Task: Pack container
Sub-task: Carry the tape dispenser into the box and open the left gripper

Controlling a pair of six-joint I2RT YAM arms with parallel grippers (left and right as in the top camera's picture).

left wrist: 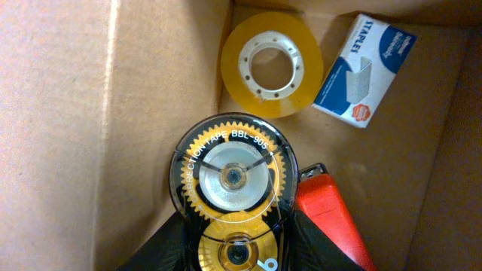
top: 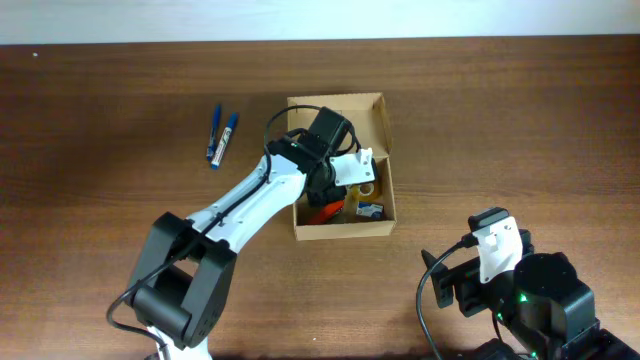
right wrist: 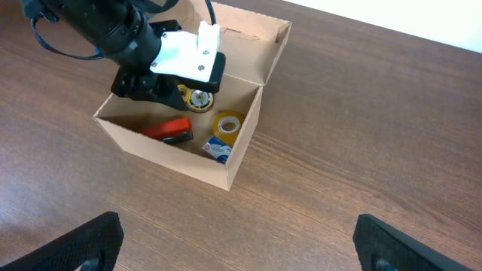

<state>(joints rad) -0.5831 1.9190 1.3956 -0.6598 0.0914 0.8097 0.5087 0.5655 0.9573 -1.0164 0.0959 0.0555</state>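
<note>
The container, a brown cardboard box (top: 340, 232) with its flap lid open at the back, sits mid-table and also shows in the right wrist view (right wrist: 173, 162). My left gripper (top: 335, 185) is down inside it, partly open around a round correction tape dispenser (left wrist: 233, 177) with yellow gears. In the box lie a yellow tape roll (left wrist: 271, 64), a blue-and-white staples box (left wrist: 364, 69) and a red stapler (left wrist: 331, 214). My right gripper (right wrist: 241, 241) is open and empty above the table, in front of and to the right of the box.
Two blue pens (top: 221, 135) lie side by side on the wooden table to the left of the box. The right arm's base (top: 530, 300) is at the front right.
</note>
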